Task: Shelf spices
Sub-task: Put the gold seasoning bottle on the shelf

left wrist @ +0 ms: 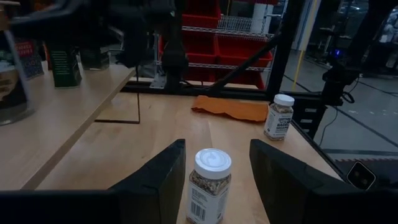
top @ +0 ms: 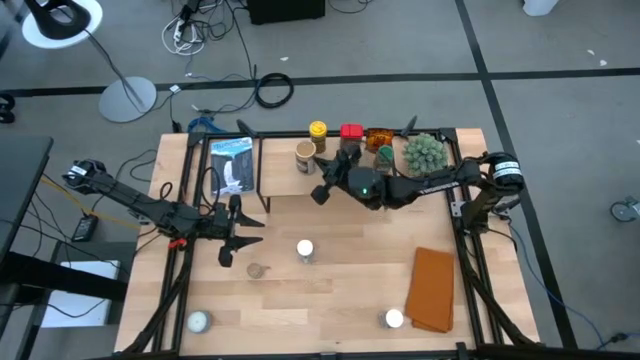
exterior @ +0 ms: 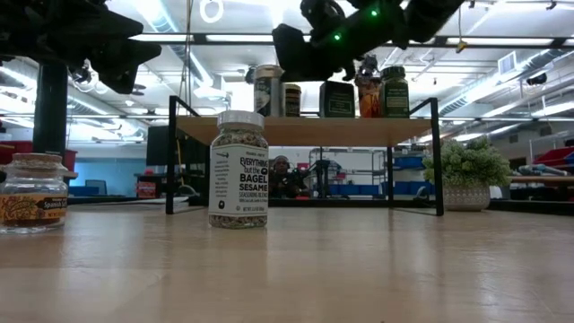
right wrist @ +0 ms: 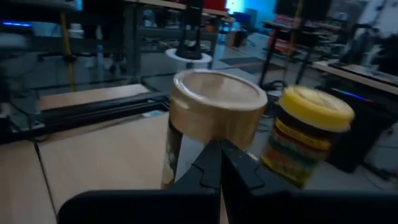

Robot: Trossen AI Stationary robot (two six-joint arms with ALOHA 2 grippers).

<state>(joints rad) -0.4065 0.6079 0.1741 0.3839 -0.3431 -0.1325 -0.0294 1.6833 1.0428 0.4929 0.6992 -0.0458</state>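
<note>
clenched right end effector (right wrist: pixel 219 163) beside tan-lidded jar (right wrist: pixel 211 118); left end effector (left wrist: pixel 214 171) released, white-lidded jar on table ahead.

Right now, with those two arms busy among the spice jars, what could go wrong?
The right claw, shut and empty, sits just in front of the tan-lidded jar on the shelf, with a yellow-lidded jar close beside; a careless swing could topple either one. The left claw is part open, but the white-lidded jar stands on the table ahead of it, not between its fingers, so closing now would grip nothing.
</note>
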